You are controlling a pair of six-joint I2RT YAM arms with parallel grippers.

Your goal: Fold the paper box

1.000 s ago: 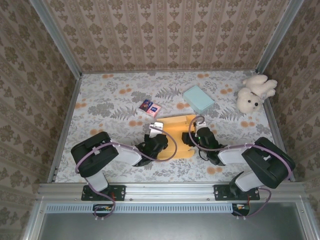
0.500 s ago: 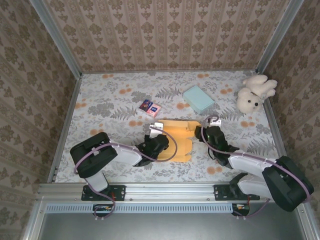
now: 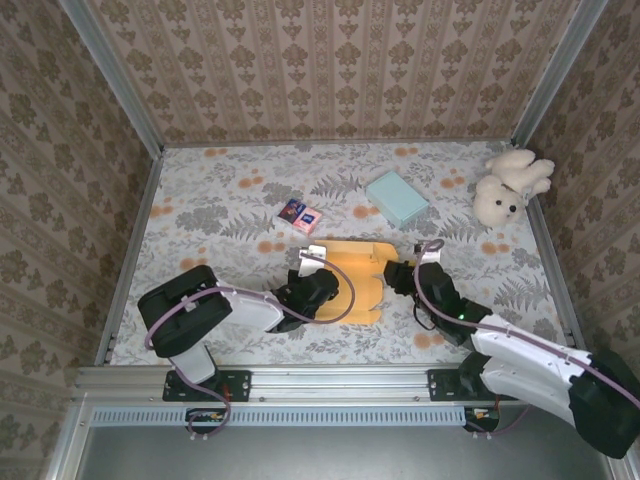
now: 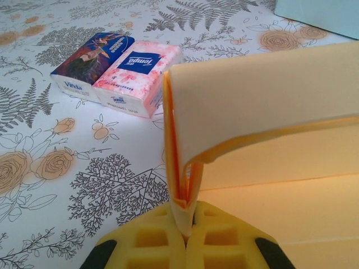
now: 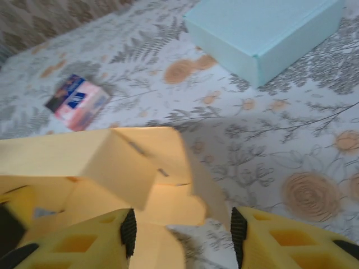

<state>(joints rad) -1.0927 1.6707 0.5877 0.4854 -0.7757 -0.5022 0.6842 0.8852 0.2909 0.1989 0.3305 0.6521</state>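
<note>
The paper box [image 3: 355, 275] is a yellow-orange cardboard blank, partly folded, lying in the middle of the table. My left gripper [image 3: 312, 285] is shut on its left edge; in the left wrist view the folded layers [image 4: 182, 185] are pinched between the yellow fingers [image 4: 151, 244] and a flap [image 4: 263, 101] arches overhead. My right gripper [image 3: 397, 275] sits at the box's right edge, open. In the right wrist view its fingers [image 5: 84, 244] straddle a raised flap [image 5: 140, 162] without touching it.
A light blue box [image 3: 396, 197] lies behind the paper box. Two tissue packs [image 3: 301, 213] sit at the back left of it. A white teddy bear [image 3: 508, 186] rests at the far right by the wall. Patterned walls enclose the table on three sides.
My right arm has swung out to the right and its gripper has drawn back from over the box to its right edge, jaws narrowing. The left gripper has kept its hold.
</note>
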